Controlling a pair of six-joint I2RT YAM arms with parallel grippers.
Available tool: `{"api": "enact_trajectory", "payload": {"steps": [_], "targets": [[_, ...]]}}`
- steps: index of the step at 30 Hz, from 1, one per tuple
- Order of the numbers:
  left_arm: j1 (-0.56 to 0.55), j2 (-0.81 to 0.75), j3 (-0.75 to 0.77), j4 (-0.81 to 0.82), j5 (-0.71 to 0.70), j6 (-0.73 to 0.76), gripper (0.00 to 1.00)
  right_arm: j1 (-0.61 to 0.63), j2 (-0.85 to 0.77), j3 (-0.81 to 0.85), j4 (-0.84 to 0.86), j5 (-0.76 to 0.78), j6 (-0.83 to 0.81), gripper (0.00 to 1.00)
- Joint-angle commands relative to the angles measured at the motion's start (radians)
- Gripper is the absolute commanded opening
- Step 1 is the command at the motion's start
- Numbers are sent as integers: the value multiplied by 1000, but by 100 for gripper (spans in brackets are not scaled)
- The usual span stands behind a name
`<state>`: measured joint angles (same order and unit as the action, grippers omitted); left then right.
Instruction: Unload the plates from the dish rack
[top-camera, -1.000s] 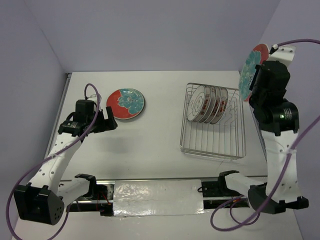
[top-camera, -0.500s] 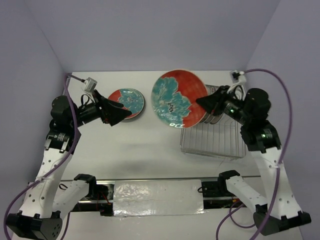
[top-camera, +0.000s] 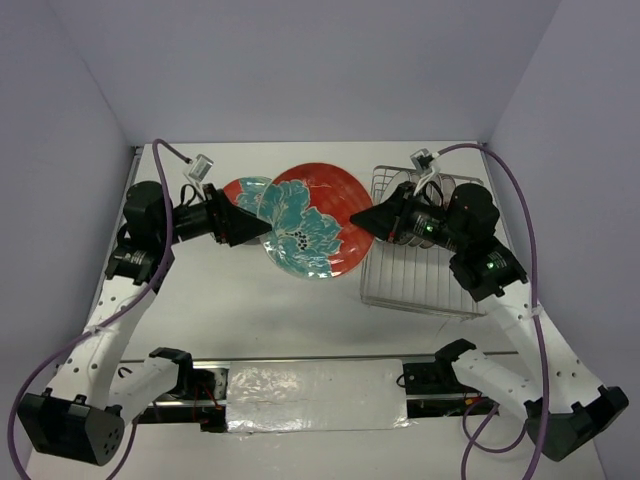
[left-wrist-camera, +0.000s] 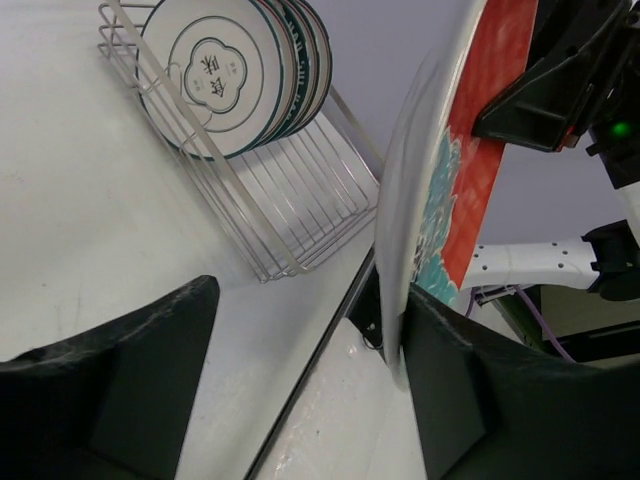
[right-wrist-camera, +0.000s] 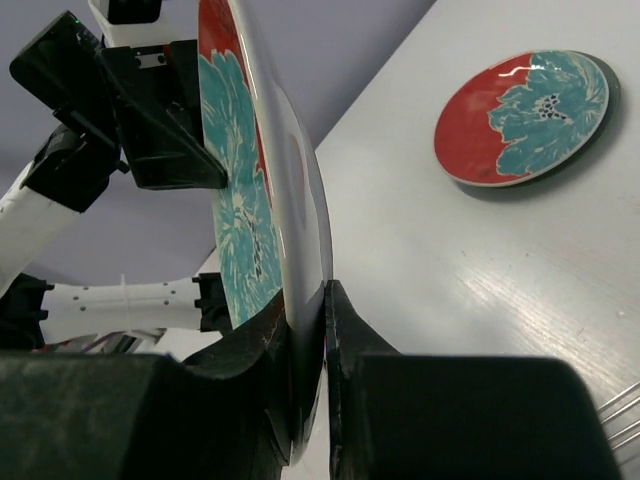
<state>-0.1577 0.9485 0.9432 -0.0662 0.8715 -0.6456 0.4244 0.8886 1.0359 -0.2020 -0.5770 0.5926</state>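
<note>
My right gripper (top-camera: 362, 220) is shut on the rim of a red plate with teal flowers (top-camera: 310, 222) and holds it on edge above the table's middle. The right wrist view shows the jaws (right-wrist-camera: 325, 300) pinching this plate (right-wrist-camera: 265, 190). My left gripper (top-camera: 262, 225) is open, with the plate's opposite rim (left-wrist-camera: 415, 190) between its fingers, close to the right finger (left-wrist-camera: 470, 390). A second red and teal plate (top-camera: 243, 190) lies flat on the table behind it (right-wrist-camera: 525, 115). The dish rack (top-camera: 425, 285) holds several white patterned plates (left-wrist-camera: 215, 75) upright.
The right arm hides most of the rack's plates in the top view. A foil-covered strip (top-camera: 315, 395) lies along the near edge between the arm bases. Walls close in the table at the back and on both sides.
The right arm has swung the red flowered plate from the far right, over the rack, to the table's middle. The left arm has risen and brought its open gripper to the plate's left rim.
</note>
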Motion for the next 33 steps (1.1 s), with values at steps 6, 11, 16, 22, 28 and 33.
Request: {"api": "enact_trajectory", "payload": {"steps": [6,11,16,22,28,33], "targets": [[-42,9,-15,196,43,-97,44,102,50,41,294,77,42,0],[-42,13,29,91,-96,-95,0,116,78,23,314,136,38,16],[-20,44,112,-232,-497,-91,0,116,-3,23,91,416,-10,100],[191,168,71,-244,-551,-180,0,114,-227,-28,-74,609,-57,100],[264,403,97,-73,-502,-262,0,114,-338,-22,-201,588,-112,100],[270,581,134,45,-456,-315,5,114,-362,-30,-243,565,-132,100]]}}
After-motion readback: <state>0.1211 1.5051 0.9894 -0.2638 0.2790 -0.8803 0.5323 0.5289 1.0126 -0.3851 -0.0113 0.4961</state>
